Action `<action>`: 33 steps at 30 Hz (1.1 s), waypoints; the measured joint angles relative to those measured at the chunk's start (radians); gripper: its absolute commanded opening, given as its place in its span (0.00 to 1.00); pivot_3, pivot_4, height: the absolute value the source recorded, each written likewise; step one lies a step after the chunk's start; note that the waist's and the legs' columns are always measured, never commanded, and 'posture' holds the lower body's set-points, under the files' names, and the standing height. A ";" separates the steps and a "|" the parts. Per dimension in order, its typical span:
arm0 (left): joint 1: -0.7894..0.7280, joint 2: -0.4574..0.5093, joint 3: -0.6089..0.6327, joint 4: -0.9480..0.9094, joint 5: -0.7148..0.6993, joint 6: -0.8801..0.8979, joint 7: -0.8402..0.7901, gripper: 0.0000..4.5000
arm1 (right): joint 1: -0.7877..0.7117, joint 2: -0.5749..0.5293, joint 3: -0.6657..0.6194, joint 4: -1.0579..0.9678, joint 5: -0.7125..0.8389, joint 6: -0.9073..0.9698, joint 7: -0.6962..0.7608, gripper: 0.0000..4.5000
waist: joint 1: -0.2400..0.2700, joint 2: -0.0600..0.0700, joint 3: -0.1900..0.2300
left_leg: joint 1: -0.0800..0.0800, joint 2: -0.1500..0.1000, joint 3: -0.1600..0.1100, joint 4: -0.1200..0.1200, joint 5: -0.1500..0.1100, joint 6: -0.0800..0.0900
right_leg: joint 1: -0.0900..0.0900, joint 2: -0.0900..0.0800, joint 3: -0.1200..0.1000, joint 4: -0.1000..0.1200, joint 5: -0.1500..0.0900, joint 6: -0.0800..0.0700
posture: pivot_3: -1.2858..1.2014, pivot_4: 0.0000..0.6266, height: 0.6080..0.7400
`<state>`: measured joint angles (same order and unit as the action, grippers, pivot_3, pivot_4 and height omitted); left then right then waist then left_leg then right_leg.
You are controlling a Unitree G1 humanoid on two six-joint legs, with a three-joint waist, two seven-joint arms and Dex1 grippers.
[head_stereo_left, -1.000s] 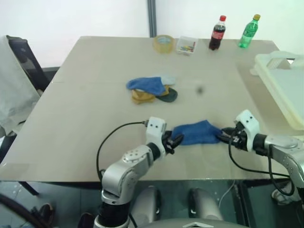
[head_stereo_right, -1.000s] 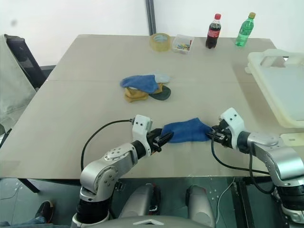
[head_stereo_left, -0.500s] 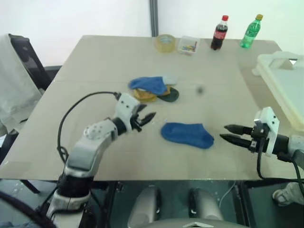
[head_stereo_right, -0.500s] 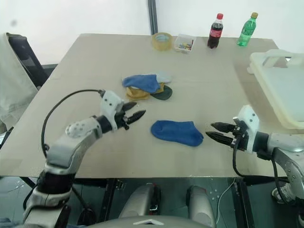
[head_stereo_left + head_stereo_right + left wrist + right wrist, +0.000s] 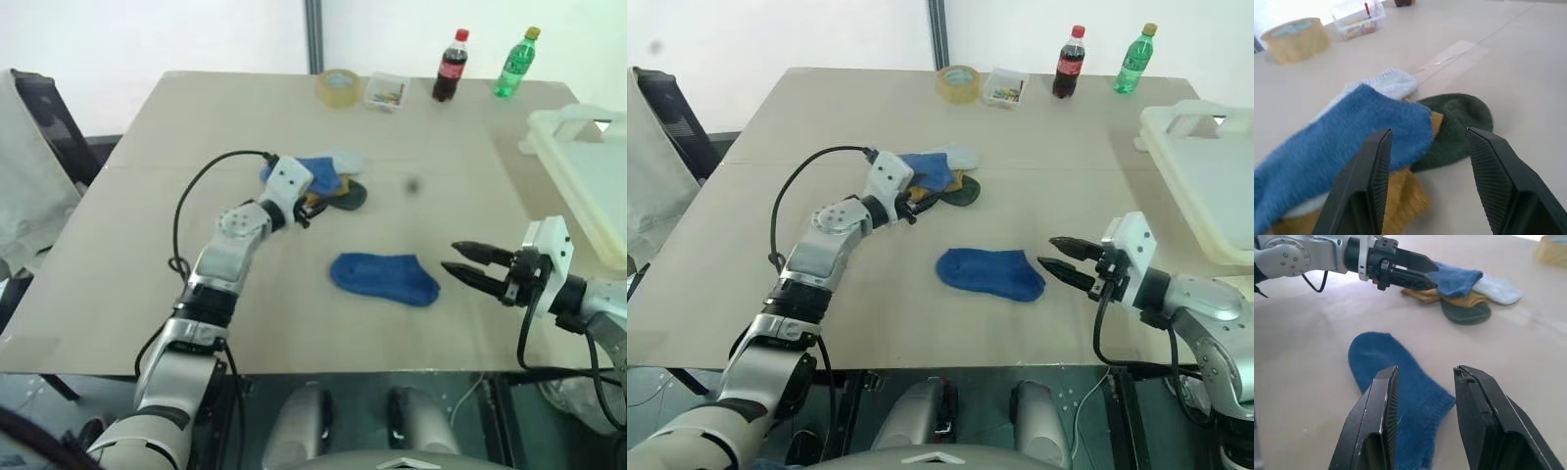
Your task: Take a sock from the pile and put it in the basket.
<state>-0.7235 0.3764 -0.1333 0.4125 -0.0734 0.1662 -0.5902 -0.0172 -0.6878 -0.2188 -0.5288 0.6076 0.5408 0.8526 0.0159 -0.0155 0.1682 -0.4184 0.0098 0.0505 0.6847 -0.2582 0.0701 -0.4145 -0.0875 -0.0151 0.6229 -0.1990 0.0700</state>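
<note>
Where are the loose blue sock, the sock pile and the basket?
loose blue sock (image 5: pixel 384 278): left eye view, middle of its body.
pile (image 5: pixel 939 178): right eye view, on the top blue sock.
basket (image 5: pixel 1190 124): right eye view, rim at the cut-out handle.

Left arm stretched well forward, elbow nearly straight, its white-cased wrist angled inward and a black cable looping off the forearm. The left gripper (image 5: pixel 306 209) points ahead and slightly down, two black fingers (image 5: pixel 1369 181) spread apart, nothing between them. Right arm tucked low, forearm bent inward; the right gripper (image 5: pixel 468 262) points left, near level, fingers (image 5: pixel 1376 423) parted and empty.
</note>
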 measured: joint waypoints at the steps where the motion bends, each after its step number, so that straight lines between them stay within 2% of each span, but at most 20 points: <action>1: -0.029 -0.022 -0.011 0.069 0.022 -0.036 0.007 0.57 | -0.001 0.001 0.011 0.000 -0.004 -0.001 -0.004 0.40 | 0.002 0.000 0.000 | 0.000 0.000 0.000 0.000 0.000 0.000 | 0.000 0.000 0.000 0.000 0.000 0.000 | 0.52 0.24 1.00; 11: -0.138 -0.093 -0.033 0.336 0.127 -0.133 0.073 0.57 | -0.018 0.001 0.014 0.001 0.026 -0.001 -0.008 0.40 | -0.001 -0.002 0.001 | 0.000 0.000 0.000 0.000 0.000 0.000 | 0.000 0.000 -0.001 0.001 0.000 0.001 | 0.52 0.24 1.00; 22: -0.157 -0.130 -0.032 0.408 0.172 -0.175 0.138 0.57 | -0.036 0.030 0.005 0.022 0.046 -0.017 -0.036 0.40 | 0.000 -0.003 0.002 | 0.000 0.000 -0.001 0.000 0.000 0.000 | 0.000 0.000 -0.001 0.001 0.001 0.001 | 0.52 0.24 1.00; 25: -0.168 -0.133 -0.032 0.421 0.172 -0.176 0.150 0.37 | -0.036 0.030 0.005 0.027 0.046 -0.024 -0.037 0.41 | -0.001 -0.003 0.002 | 0.000 0.000 -0.001 0.000 0.000 0.000 | 0.000 0.000 -0.001 0.001 0.001 0.001 | 0.52 0.24 1.00; 28: -0.174 -0.132 -0.024 0.422 0.171 -0.176 0.160 0.01 | -0.036 0.030 0.006 0.028 0.045 -0.032 -0.038 0.41 | -0.001 -0.003 0.002 | 0.000 0.000 -0.001 0.000 0.000 0.000 | 0.000 0.000 -0.001 0.001 0.001 0.001 | 0.52 0.24 1.00; 33: -0.174 -0.133 -0.012 0.397 0.165 -0.157 0.160 0.01 | -0.036 0.032 0.011 0.029 0.036 -0.044 -0.040 0.41 | -0.001 -0.003 0.002 | 0.000 0.000 -0.001 0.000 0.000 0.000 | 0.000 0.000 -0.001 0.001 0.001 0.001 | 0.52 0.24 1.00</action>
<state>-0.8974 0.2439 -0.1452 0.8091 0.0917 0.0089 -0.4299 -0.0536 -0.6562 -0.2078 -0.4993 0.6433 0.4972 0.8125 0.0152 -0.0183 0.1699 -0.4187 0.0097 0.0499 0.6851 -0.2582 0.0701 -0.4146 -0.0878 -0.0158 0.6244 -0.1985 0.0708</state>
